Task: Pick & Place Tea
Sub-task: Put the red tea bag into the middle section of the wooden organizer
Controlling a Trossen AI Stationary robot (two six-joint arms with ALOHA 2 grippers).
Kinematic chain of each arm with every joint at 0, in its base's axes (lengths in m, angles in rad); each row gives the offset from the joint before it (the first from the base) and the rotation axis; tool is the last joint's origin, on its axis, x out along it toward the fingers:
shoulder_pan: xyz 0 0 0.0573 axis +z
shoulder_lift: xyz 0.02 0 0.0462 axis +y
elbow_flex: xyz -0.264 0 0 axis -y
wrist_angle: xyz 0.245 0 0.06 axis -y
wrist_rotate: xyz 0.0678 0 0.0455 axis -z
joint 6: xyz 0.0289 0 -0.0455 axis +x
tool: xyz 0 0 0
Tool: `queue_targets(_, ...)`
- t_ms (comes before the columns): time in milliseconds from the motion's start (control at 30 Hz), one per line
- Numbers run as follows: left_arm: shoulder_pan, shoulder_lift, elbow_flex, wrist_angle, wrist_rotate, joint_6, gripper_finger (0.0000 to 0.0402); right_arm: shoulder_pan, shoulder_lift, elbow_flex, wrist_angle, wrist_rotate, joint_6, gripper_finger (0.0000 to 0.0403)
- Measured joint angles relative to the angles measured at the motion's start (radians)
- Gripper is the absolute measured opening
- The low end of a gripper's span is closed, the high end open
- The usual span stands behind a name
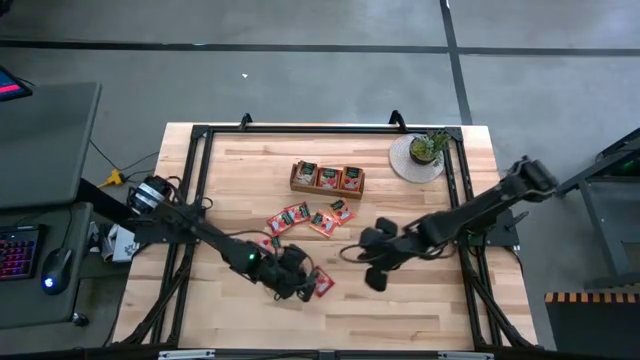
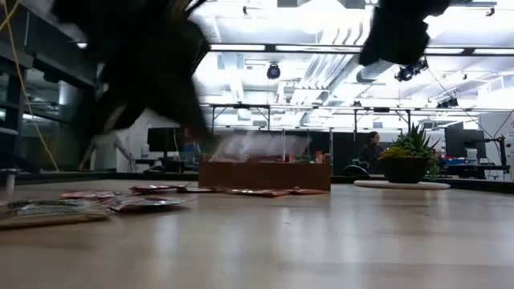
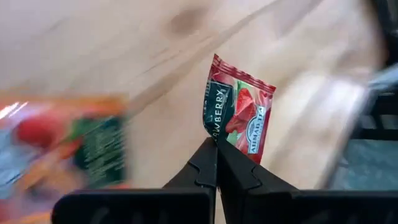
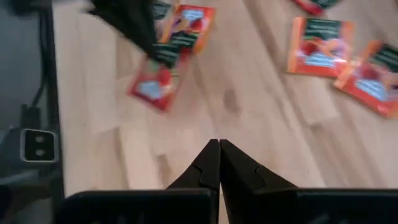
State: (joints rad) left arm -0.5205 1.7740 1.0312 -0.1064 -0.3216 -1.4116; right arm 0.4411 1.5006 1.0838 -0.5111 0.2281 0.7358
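Left of centre in the high view, loose red-orange tea sachets (image 1: 305, 217) lie scattered on the pale wooden table (image 1: 420, 310), small flat squares with dark green print and a strawberry picture. More sachets stand in the brown wooden tray (image 1: 327, 179) above them.

The left arm reaches from the frame's left edge diagonally down toward lower centre. Its left gripper (image 1: 298, 284) is clenched on one corner of a held sachet (image 3: 238, 116); the wrist view shows this red packet upright between the pressed-together fingertips, above the tabletop. Another sachet (image 1: 323, 284) lies just beside the gripper.

The right arm stretches from the upper right down toward centre. Its right gripper (image 1: 372, 278) is closed with nothing in it, above bare wood, near the left one.

A potted plant (image 1: 428, 148) sits upper right.
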Motion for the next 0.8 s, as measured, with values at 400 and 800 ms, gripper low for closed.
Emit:
queue_targets(400,0.172,-0.046,0.341,-0.481,-0.002,0.355,0.0,0.055,-0.386,-0.468,0.344,0.06,0.129,0.0)
queue_targets(800,0.424,-0.048,0.577,-0.732,0.086,0.866,0.0,0.025,-0.474,-0.56,0.479,0.108,0.072,0.0)
